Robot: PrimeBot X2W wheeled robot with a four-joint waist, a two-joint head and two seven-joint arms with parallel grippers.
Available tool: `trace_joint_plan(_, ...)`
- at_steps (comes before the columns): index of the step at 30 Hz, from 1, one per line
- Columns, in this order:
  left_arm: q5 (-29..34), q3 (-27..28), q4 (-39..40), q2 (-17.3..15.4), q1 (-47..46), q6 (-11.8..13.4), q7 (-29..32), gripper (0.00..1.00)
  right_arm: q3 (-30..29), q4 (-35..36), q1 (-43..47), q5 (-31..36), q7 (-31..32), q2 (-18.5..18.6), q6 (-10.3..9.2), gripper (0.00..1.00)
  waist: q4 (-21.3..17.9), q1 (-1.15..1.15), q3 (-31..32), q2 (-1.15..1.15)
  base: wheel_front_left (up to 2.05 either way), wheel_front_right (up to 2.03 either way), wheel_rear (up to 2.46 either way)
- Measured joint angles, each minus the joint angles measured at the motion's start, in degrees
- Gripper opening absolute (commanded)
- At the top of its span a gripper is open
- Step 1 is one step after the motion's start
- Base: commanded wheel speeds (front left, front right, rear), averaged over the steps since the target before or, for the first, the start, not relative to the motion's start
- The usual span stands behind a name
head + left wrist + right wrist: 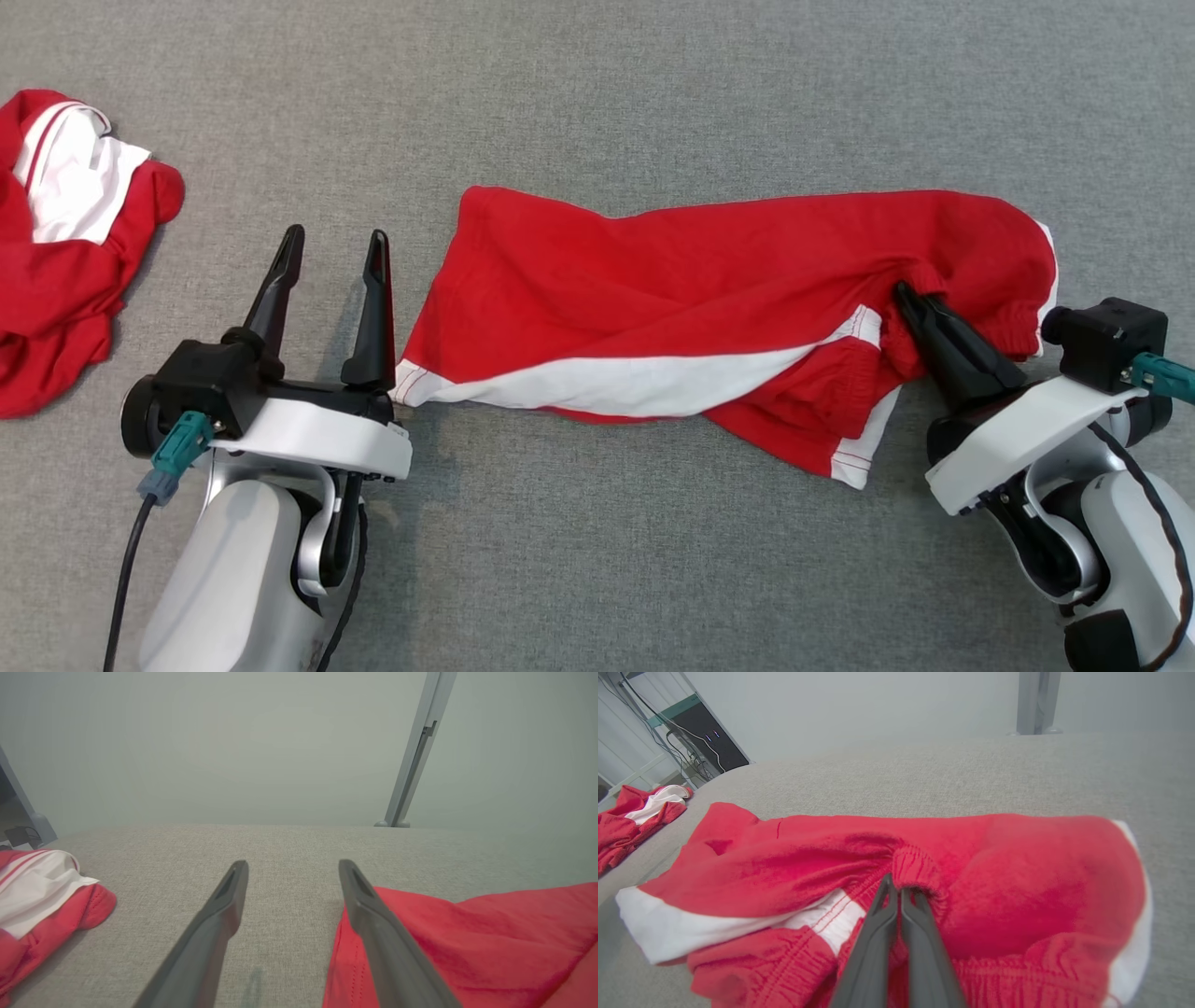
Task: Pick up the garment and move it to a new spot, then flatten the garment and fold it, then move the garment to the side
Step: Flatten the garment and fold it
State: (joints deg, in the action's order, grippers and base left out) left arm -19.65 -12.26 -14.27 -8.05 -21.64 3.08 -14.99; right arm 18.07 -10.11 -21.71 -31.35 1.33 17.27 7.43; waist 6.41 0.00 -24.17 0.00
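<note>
Clearly the flattening is the step in hand: the red shorts (653,308) lie twisted across the middle of the grey counter (653,93), a white stripe folded over on itself. The right gripper (904,297) is pinched together on the bunched waistband (915,863) at the shorts' right end, its arm reaching in low from the lower right and angled up-left. The left gripper (338,233) hovers above the counter with its fingers spread wide and nothing between them, pointing away from the robot, just beside the white hem corner (408,381). To do this well, I judge the left should close on that corner, then both should draw apart gently, keeping the cloth low so the twist unrolls. A second garment (65,252) lies well apart at the far left.
</note>
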Motion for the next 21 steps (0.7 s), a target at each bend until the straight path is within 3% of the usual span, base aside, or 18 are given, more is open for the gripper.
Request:
trace_joint_plan(2, 0.16, 0.05, -0.41, 0.16, -0.03, -0.09, -0.01, 1.0, 1.01, -1.16, -0.57, -0.26, -1.16, 0.58, 0.0, 0.0, -0.19, 0.0, 0.12, 0.0, 0.0, 0.0, 0.0)
trace_joint_plan(3, 0.2, 0.1, -0.56, 0.21, -0.03, -0.24, -0.01, 1.0, 1.45, -1.71, -0.75, -0.45, -2.0, 0.73, 0.0, 0.34, -0.31, 0.0, 0.24, 0.0, 0.0, 0.0, 0.0)
trace_joint_plan(4, 0.34, 0.21, -0.6, 0.23, -0.03, -0.26, -0.01, 1.0, 1.99, -2.08, -0.91, -0.65, -2.58, 0.82, 0.0, 0.82, -0.45, 0.0, 0.43, 0.0, 0.0, 0.0, 0.0)
trace_joint_plan(5, 0.42, 0.31, -0.65, 0.3, -0.02, -0.35, -0.01, 1.0, 2.64, -2.35, -0.96, -0.99, -3.24, 0.93, 0.0, 1.0, -0.58, 0.0, 0.7, 0.0, 0.0, 0.0, 0.0)
trace_joint_plan(14, 0.56, 1.66, -1.43, 0.47, 1.46, -0.75, -0.1, 1.0, 4.16, -2.19, 1.91, -3.09, -9.91, 1.64, 0.0, 1.0, -2.29, 0.0, 3.96, 0.0, 0.0, 0.0, 0.0)
trace_joint_plan(21, 0.55, 3.28, -1.83, 0.13, 4.26, -0.66, -0.11, 1.0, -3.31, -1.7, 5.48, 0.26, -14.04, 0.19, 0.0, 1.0, -3.84, 0.0, 7.64, 0.0, 0.0, 0.0, 0.0)
